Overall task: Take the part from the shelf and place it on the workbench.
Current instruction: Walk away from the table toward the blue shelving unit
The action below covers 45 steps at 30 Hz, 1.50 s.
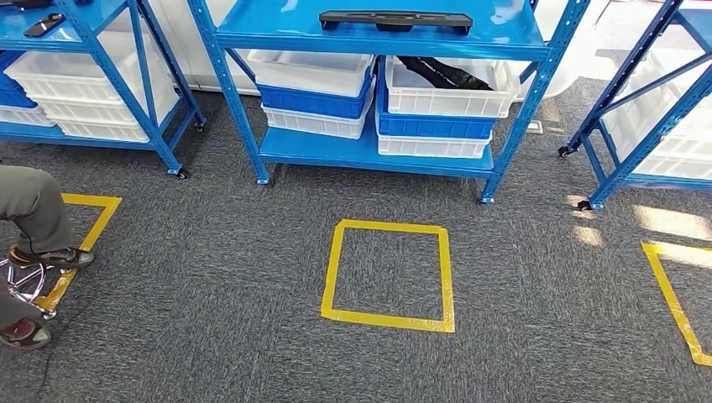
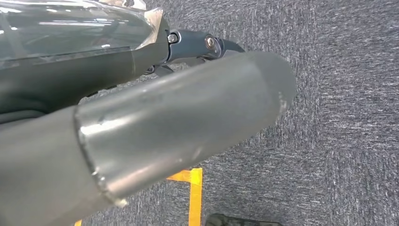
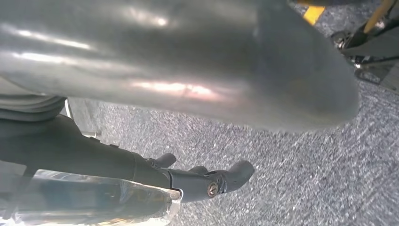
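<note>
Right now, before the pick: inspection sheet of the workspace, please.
Surface: grey carpet floor with a yellow tape square in front of the middle blue shelf; more yellow tape at both sides.
Job's things: long black part lies on the middle rack's upper shelf, untouched.
Clutter: white and blue bins stacked on the lower shelf; one bin holds a black item.
Hands: left hand and right hand hang over the carpet, holding nothing, fingers apart.
Cables: nothing seen.
Surroundings: a person's legs and shoes at the left, by a chrome chair base; more blue racks either side.
</note>
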{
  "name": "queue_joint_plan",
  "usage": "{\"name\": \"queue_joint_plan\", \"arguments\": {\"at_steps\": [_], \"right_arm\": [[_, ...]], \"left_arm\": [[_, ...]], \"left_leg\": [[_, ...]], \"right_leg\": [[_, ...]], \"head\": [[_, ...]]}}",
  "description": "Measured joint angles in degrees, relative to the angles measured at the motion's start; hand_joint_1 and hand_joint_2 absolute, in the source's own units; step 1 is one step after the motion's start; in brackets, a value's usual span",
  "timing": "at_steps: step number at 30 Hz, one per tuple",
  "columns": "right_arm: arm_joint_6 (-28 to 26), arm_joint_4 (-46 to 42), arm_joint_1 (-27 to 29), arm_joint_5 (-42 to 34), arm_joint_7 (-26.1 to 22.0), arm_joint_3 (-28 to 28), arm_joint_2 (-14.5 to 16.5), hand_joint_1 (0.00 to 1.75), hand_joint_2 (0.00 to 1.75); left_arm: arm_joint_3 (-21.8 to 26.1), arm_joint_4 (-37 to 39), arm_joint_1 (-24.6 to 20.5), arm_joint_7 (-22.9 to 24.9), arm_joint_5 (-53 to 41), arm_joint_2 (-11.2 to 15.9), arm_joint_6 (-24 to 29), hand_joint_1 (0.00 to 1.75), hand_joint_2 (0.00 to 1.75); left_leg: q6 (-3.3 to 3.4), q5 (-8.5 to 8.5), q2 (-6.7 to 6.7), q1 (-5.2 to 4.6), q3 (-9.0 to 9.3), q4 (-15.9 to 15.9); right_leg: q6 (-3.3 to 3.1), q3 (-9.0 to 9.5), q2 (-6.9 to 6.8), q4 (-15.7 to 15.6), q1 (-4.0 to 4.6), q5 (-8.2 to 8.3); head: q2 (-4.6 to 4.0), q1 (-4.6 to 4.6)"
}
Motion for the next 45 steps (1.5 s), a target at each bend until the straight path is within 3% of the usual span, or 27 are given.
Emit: {"name": "queue_joint_plan", "arguments": {"at_steps": [2,4,8,10,13,14,15,16,18,20,24,26,28,29,30,31,33,34,35,37,39,41,43,45], "right_arm": [[0.0,0.0,0.1,0.0,0.0,0.0,0.1,0.00,0.00],[0.0,0.0,0.0,0.0,0.0,0.0,0.2,0.00,0.00],[0.0,0.0,-0.3,0.0,0.0,0.0,0.2,0.00,0.00],[0.0,-0.1,-0.3,0.0,0.1,0.0,0.1,0.00,0.00],[0.0,-0.1,-0.2,0.0,0.1,0.0,0.1,0.00,0.00],[0.0,-0.1,-0.1,0.0,0.2,0.0,0.1,0.00,0.00],[0.0,-0.1,0.0,0.0,0.3,0.0,0.0,0.00,0.00],[0.0,-0.1,0.0,0.0,0.3,0.0,0.0,0.00,0.00],[0.0,-0.1,0.1,0.0,0.4,0.0,-0.1,0.00,0.00],[0.0,-0.1,0.0,0.0,0.4,0.0,-0.1,0.00,0.00],[0.0,-0.1,0.0,0.0,0.4,-0.1,-0.2,0.00,0.00],[0.0,-0.1,0.0,0.0,0.4,-0.1,-0.2,0.00,0.00],[0.0,-0.1,0.0,0.0,0.4,-0.1,-0.3,0.00,0.00],[0.0,-0.1,0.0,0.0,0.4,-0.1,-0.3,0.00,0.00],[0.0,-0.1,0.1,0.0,0.5,-0.1,-0.3,0.00,0.00],[0.0,-0.1,0.1,0.0,0.5,-0.1,-0.2,0.00,0.00],[0.0,0.0,0.2,0.0,0.5,-0.2,-0.1,0.00,0.00],[0.0,0.0,0.1,0.0,0.5,-0.2,0.0,0.00,0.00],[0.0,0.0,0.0,0.0,0.5,-0.3,0.1,0.00,0.00],[0.0,0.0,-0.2,0.0,0.5,-0.4,0.1,0.00,0.00],[0.0,-0.1,-0.2,0.0,0.6,-0.5,0.0,0.00,0.00],[0.0,-0.1,-0.3,0.1,0.6,-0.5,0.1,0.00,0.00],[0.0,-0.1,-0.4,0.1,0.6,-0.5,0.0,0.00,0.00],[0.0,-0.1,-0.2,0.2,0.6,-0.5,-0.1,0.00,0.00]], "left_arm": [[0.0,0.0,0.0,-0.2,0.0,0.0,0.0,0.00,0.00],[0.0,0.0,-0.1,-0.4,0.0,0.0,0.0,0.00,0.00],[0.0,0.0,-0.1,-0.6,-0.2,-0.1,0.0,0.00,0.00],[0.0,0.0,0.0,-0.6,-0.2,-0.1,-0.1,0.00,0.00],[0.0,0.0,-0.1,-0.7,-0.3,-0.1,-0.1,0.00,0.00],[0.0,0.0,-0.1,-0.7,-0.3,-0.1,-0.1,0.00,0.00],[0.0,0.0,0.0,-0.7,-0.3,-0.2,-0.1,0.00,0.00],[0.0,0.0,0.0,-0.7,-0.4,-0.2,-0.1,0.00,0.00],[0.0,0.0,0.1,-0.7,-0.4,-0.3,-0.2,0.00,0.00],[0.0,0.0,0.0,-0.7,-0.7,-0.3,-0.2,0.00,0.00],[-0.1,0.0,-0.3,-1.0,-1.1,-0.3,-0.2,0.00,0.00],[-0.1,-0.1,-0.3,-1.1,-1.2,-0.4,-0.4,0.00,0.00],[-0.1,-0.1,-0.2,-1.1,-1.2,-0.4,-0.5,0.00,0.00],[-0.1,-0.1,-0.1,-1.1,-1.2,-0.4,-0.5,0.00,0.00],[-0.1,0.0,0.0,-1.1,-1.2,-0.4,-0.5,0.00,0.00],[-0.2,0.0,0.0,-1.1,-1.2,-0.4,-0.5,0.00,0.00],[-0.2,0.0,0.1,-1.1,-1.3,-0.3,-0.5,0.00,0.00],[-0.2,0.0,0.0,-1.1,-1.3,-0.3,-0.5,0.00,0.00],[-0.2,0.0,0.0,-1.1,-1.3,-0.2,-0.5,0.00,0.00],[-0.2,0.0,0.0,-1.0,-1.3,-0.2,-0.5,0.00,0.00],[-0.2,0.0,0.1,-0.9,-1.4,-0.2,-0.5,0.00,0.00],[-0.2,0.0,0.1,-0.8,-1.4,-0.3,-0.4,0.00,0.00],[-0.2,0.0,0.0,-0.7,-1.4,-0.4,-0.4,0.00,0.00],[-0.2,0.0,0.1,-0.7,-1.4,-0.6,-0.4,0.00,0.00]], "left_leg": [[0.50,4.97,0.07,-0.04,2.37,-6.9],[1.13,7.40,0.16,-0.36,5.00,-13.0],[2.50,6.94,0.10,-0.88,6.26,-15.0],[3.24,7.09,0.12,-0.56,7.37,-16.0],[3.70,6.38,0.16,-0.46,8.42,-16.3],[3.67,6.00,0.09,-0.46,8.82,-16.3],[3.55,5.59,0.01,-0.43,9.29,-16.3],[3.36,5.15,-0.08,-0.35,9.87,-16.2],[2.70,4.05,-0.18,-0.35,10.92,-16.2],[1.95,3.02,-0.18,-0.53,11.48,-16.2],[0.79,1.70,-0.05,-0.14,11.77,-15.5],[0.23,-0.42,0.01,0.05,9.27,-10.3],[-0.16,-2.86,0.04,0.05,4.04,-2.2],[-0.19,-2.89,0.05,0.04,1.75,0.4],[-0.07,-1.63,0.06,0.03,0.37,0.9],[0.20,0.72,0.07,-0.01,0.14,-0.8],[1.26,6.19,0.14,-0.33,1.95,-7.9],[1.86,7.61,0.23,-0.64,2.99,-11.1],[2.40,8.06,0.31,-0.97,3.72,-13.0],[3.16,7.25,0.31,-1.43,4.54,-14.8],[3.71,7.11,0.08,-1.20,6.58,-16.2],[3.99,6.80,0.00,-0.81,8.89,-17.2],[4.02,5.81,-0.02,-0.76,10.06,-17.3],[3.84,4.54,-0.19,-0.72,11.42,-17.3]], "right_leg": [[0.26,0.84,0.08,0.0,0.02,-0.69],[0.79,1.26,0.10,-0.1,0.24,-1.39],[2.12,1.69,-0.01,-0.3,0.47,-2.19],[2.23,0.70,-0.08,2.5,0.50,-3.48],[2.20,-5.55,-0.06,12.8,0.29,-6.86],[2.56,-7.22,-0.05,14.7,0.21,-6.86],[3.13,-7.90,-0.06,14.6,0.12,-5.83],[3.80,-7.48,-0.07,12.2,-0.03,-3.92],[4.72,-4.90,-0.15,4.6,-0.27,0.42],[4.02,-3.05,-0.17,0.4,-0.14,2.24],[1.62,-2.00,0.00,0.0,-0.09,1.36],[0.61,-1.14,0.02,-0.1,-0.22,0.71],[0.01,-0.23,0.01,-0.1,-0.08,-0.16],[-0.08,0.30,0.03,-0.1,0.01,-0.64],[-0.07,0.95,0.08,-0.1,0.09,-1.17],[-0.04,1.72,0.13,-0.2,0.18,-1.73],[0.13,2.98,0.19,-0.3,0.30,-2.86],[0.36,3.35,0.21,-0.4,0.42,-3.36],[0.66,3.56,0.20,-0.7,0.40,-3.75],[1.64,4.69,0.14,-1.1,0.55,-3.67],[2.37,5.68,0.00,-0.6,0.79,-3.43],[2.56,3.53,-0.03,3.5,0.83,-3.75],[2.43,-1.37,-0.02,10.0,0.56,-5.31],[2.41,-5.24,-0.03,12.6,0.33,-7.24]], "head": [[0.00,-0.01],[0.00,0.02],[0.00,0.02],[0.00,0.11],[0.00,0.22],[0.00,0.21],[0.00,0.22],[0.00,0.23],[0.00,0.30],[0.00,0.24],[0.00,0.04],[0.00,-0.05],[0.00,-0.07],[0.00,-0.08],[0.00,-0.07],[0.00,-0.07],[0.00,0.00],[0.00,0.06],[0.00,0.13],[0.00,0.14],[-0.02,0.03],[-0.03,0.13],[-0.02,0.30],[-0.02,0.33]]}}
